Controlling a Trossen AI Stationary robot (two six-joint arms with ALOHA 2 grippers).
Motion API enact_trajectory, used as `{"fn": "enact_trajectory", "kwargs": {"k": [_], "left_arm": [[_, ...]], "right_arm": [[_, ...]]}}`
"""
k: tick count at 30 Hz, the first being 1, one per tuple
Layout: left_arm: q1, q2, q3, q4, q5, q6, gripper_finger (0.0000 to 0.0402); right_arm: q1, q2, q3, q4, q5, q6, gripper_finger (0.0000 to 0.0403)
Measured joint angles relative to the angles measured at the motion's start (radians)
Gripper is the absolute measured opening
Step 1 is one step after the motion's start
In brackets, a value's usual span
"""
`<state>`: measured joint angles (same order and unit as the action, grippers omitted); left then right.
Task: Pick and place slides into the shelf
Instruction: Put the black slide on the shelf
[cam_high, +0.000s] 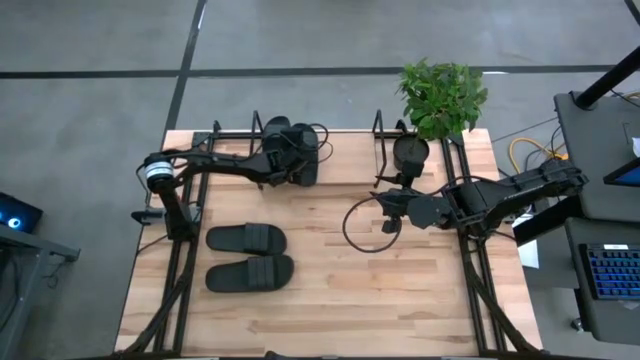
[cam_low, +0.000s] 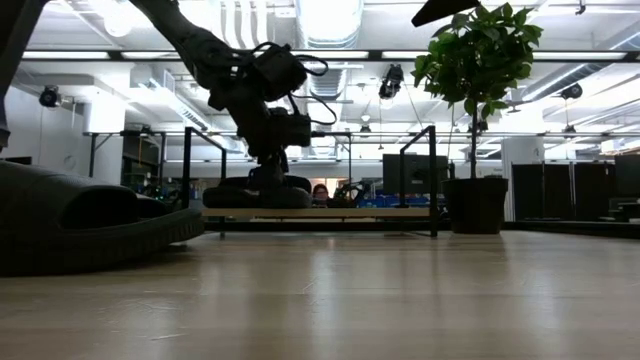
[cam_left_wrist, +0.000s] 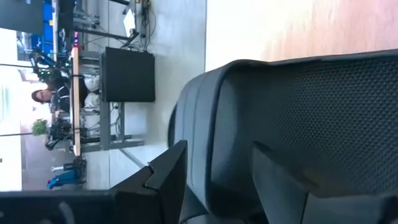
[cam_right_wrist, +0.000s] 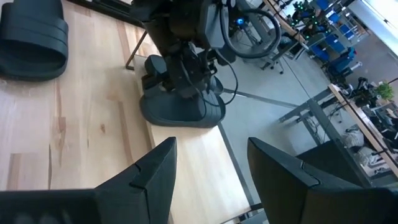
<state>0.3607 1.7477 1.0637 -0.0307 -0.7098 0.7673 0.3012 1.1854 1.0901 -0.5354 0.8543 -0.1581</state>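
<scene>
The wooden worktop (cam_high: 330, 300) carries everything, and along its far edge stands the shelf (cam_high: 350, 160), a low rack of thin black wire uprights over a light wooden base board, reaching from near the far left corner toward the far right one. At the far right corner a leafy plant (cam_high: 442, 95) stands in a black pot (cam_low: 476, 205). The left arm stretches from the left edge across to the left part of the shelf, where the left gripper (cam_high: 290, 160) sits down on the slides (cam_high: 292, 150) lying on the base board; in the left wrist view its fingers (cam_left_wrist: 165, 180) stand partly apart on either side of a slide's ribbed strap (cam_left_wrist: 298, 106), close against it, though a firm hold on it cannot be told. In the low view that gripper (cam_low: 268, 170) presses onto the dark footwear on the board. The right arm waits near the right edge, its right gripper (cam_high: 383, 205) over bare wood in front of the shelf's right part, fingers (cam_right_wrist: 155, 168) partly open with nothing between them, and a black cable loop (cam_high: 362, 225) hanging beside it. Two more slides (cam_high: 248, 255) lie side by side, close but apart, near the left edge toward the near left corner, soles down, straps up.
</scene>
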Motion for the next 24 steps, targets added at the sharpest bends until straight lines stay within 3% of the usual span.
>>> {"fn": "enact_trajectory", "kwargs": {"k": [20, 24], "left_arm": [[0.023, -0.007, 0.002, -0.001, 0.001, 0.000, 0.0157], [0.034, -0.005, 0.002, -0.001, 0.018, 0.000, 0.0142]], "right_arm": [[0.000, 0.000, 0.000, -0.001, 0.000, 0.001, 0.0187], [0.000, 0.000, 0.000, -0.001, 0.000, 0.001, 0.0187]]}}
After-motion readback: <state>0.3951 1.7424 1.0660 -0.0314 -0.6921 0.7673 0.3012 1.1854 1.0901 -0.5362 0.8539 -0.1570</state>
